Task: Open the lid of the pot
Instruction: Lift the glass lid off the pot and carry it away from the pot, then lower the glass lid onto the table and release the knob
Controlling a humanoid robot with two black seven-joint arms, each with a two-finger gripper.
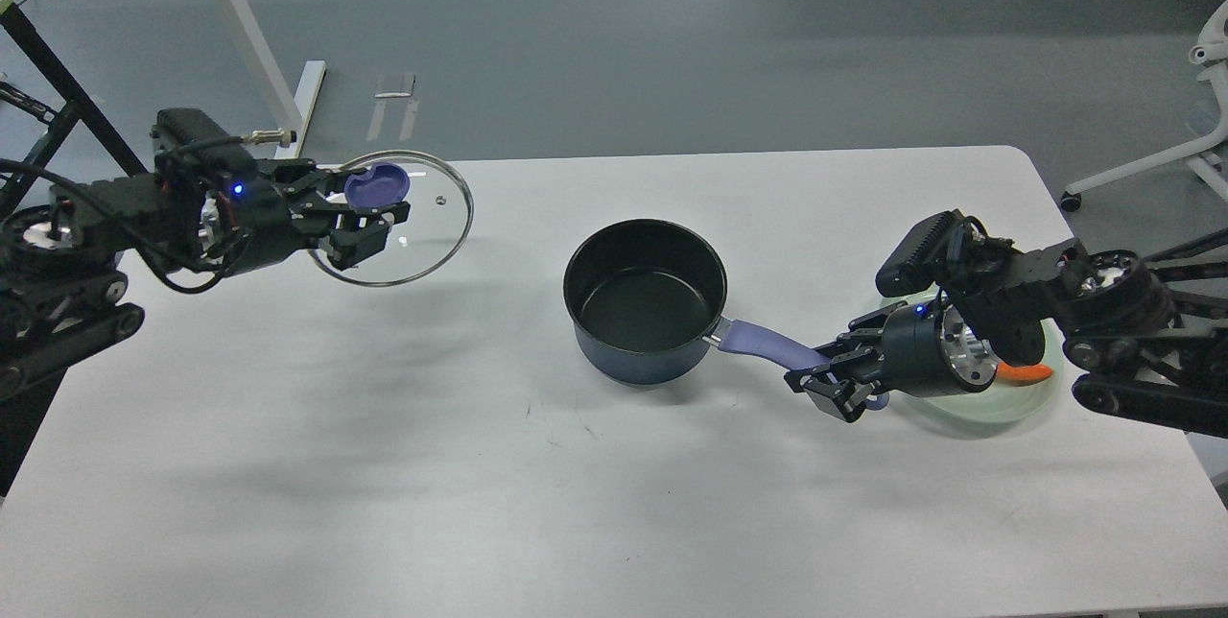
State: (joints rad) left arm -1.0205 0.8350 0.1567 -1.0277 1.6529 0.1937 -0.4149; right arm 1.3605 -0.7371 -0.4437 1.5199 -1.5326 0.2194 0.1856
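Lid (422,215): upper left of frame, off the pot (645,301), knob clamped in left pincer (369,215).
Pot: centre of surface (384,464), right pincer (833,378) closed around its handle.
Risk: tilted glass could slip and drop.

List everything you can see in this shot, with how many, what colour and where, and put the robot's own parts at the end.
pot: one, dark blue with black inside, purple handle, mid-table, uncovered
lid: one, clear glass with metal rim and purple knob, held at the table's left, away from the pot
plate: one, pale green, table's right, mostly hidden by the right arm
orange item: one, on the plate, partly hidden, kind unclear
table: one, white
chair base: one, white, on the floor at far right
left gripper: one, black, shut on the lid's knob
right gripper: one, black, shut on the end of the pot's handle
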